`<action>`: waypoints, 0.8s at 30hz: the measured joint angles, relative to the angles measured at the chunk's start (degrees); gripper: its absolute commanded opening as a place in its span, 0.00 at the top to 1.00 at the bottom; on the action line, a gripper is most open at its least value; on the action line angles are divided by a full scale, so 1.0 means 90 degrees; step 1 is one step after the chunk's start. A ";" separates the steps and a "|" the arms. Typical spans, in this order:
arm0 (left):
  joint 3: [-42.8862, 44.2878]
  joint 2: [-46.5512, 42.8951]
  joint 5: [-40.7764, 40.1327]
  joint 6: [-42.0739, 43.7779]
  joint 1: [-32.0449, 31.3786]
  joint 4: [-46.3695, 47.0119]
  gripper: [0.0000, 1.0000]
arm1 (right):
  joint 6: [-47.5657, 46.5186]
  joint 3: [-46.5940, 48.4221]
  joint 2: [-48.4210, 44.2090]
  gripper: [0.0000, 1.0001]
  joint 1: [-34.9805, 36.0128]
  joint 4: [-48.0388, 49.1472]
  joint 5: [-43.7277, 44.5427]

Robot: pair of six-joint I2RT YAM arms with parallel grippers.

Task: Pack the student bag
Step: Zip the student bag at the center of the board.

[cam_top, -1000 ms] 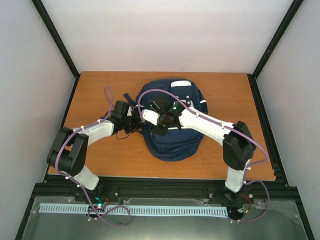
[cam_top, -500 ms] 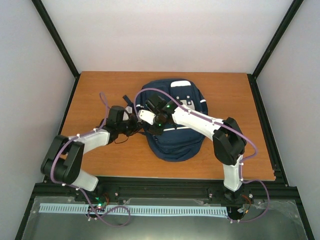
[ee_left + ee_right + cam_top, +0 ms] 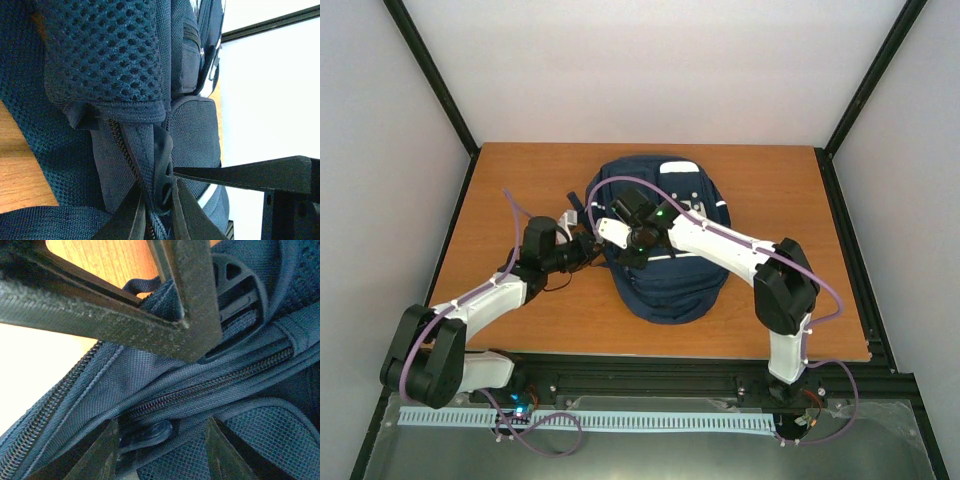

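The student bag, a large navy backpack, lies in the middle of the table. My left gripper is at its left edge. In the left wrist view that gripper is shut on a dark blue zipper pull beside the zipper teeth. My right gripper reaches over the bag's upper left part. In the right wrist view that gripper has its fingers apart over the bag's fabric. Another zipper pull lies between them, close to the left finger.
The wooden table is ringed by black frame posts and white walls. A black buckle sits on the bag. Dark textured bars cross the top of the right wrist view. A dark bar crosses the left wrist view.
My left gripper has closed on the zipper pull. The left arm has stretched out, its elbow swinging down and left. The right arm has stayed almost still over the bag.
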 measured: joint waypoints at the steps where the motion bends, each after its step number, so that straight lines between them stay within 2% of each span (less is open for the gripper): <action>1: -0.0022 0.0000 0.0000 0.0000 0.0000 0.0032 0.99 | -0.0017 -0.0027 -0.0019 0.55 0.0017 0.0022 0.0090; 8: -0.0141 -0.0005 -0.0019 -0.0002 0.0000 0.0180 0.99 | -0.0134 -0.0044 -0.0066 0.60 0.0061 0.0032 0.0056; 16: -0.0206 -0.0119 -0.0046 0.0000 0.0000 0.0180 0.99 | -0.0214 -0.0044 -0.0073 0.44 0.0189 0.0024 -0.0134; 21: -0.0270 -0.0192 -0.0044 0.0007 0.0000 0.0248 0.99 | -0.0294 -0.0039 -0.0087 0.43 0.0216 0.0002 -0.0192; 24: -0.0270 -0.0194 -0.0039 0.0015 0.0000 0.0253 0.99 | -0.0386 -0.0039 -0.0087 0.47 0.0216 -0.0010 -0.0206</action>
